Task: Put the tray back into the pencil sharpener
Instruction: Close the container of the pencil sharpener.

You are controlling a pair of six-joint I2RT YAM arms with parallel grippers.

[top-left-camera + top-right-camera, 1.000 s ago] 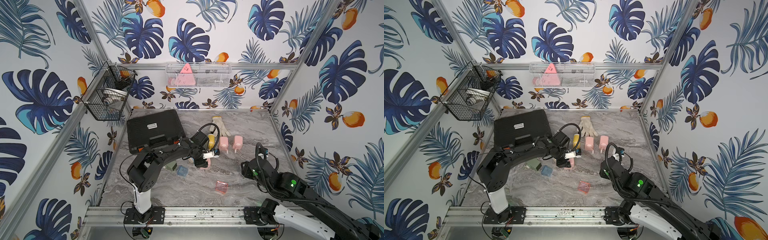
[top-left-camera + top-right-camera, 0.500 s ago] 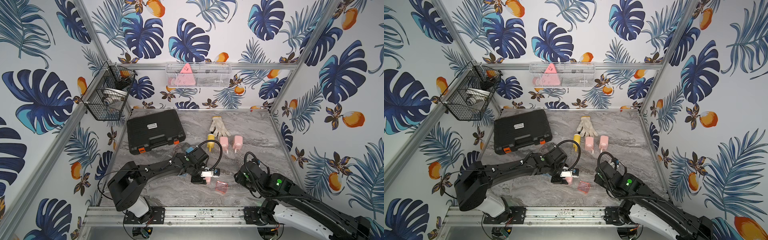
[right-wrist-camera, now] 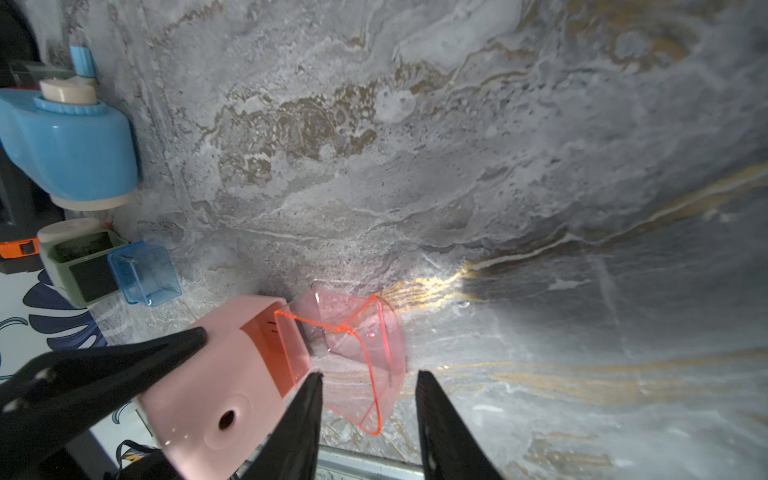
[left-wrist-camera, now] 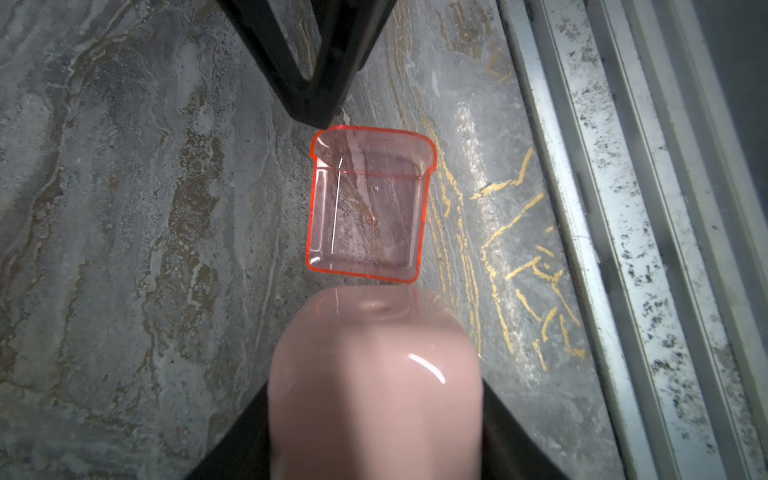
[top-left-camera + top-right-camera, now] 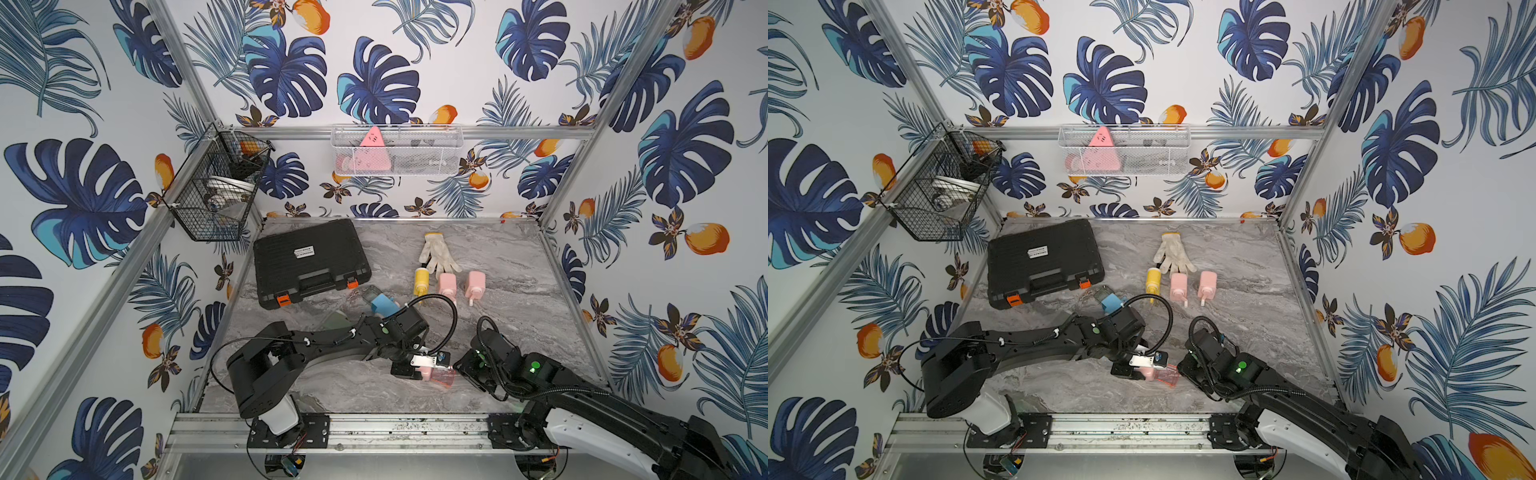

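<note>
While my L gripper [image 5: 417, 369] is clamped on the pink pencil sharpener [image 3: 216, 374] near the front of the marble table [image 3: 498, 166], open slot facing the other arm, my R gripper [image 3: 369, 386] stands jaws apart astride the far end of the clear red tray [image 3: 353, 357]; contact there I can't confirm. Tray sits betw. both hands, near end right at the sharpener's mouth, not yet seated. Its long axis runs approx. straight out from the slot, a bit skewed in the L wrist view. R hand is nearer the free end, so the next move, I judge, is a pinch, then a push along that axis toward the L hand.
</note>
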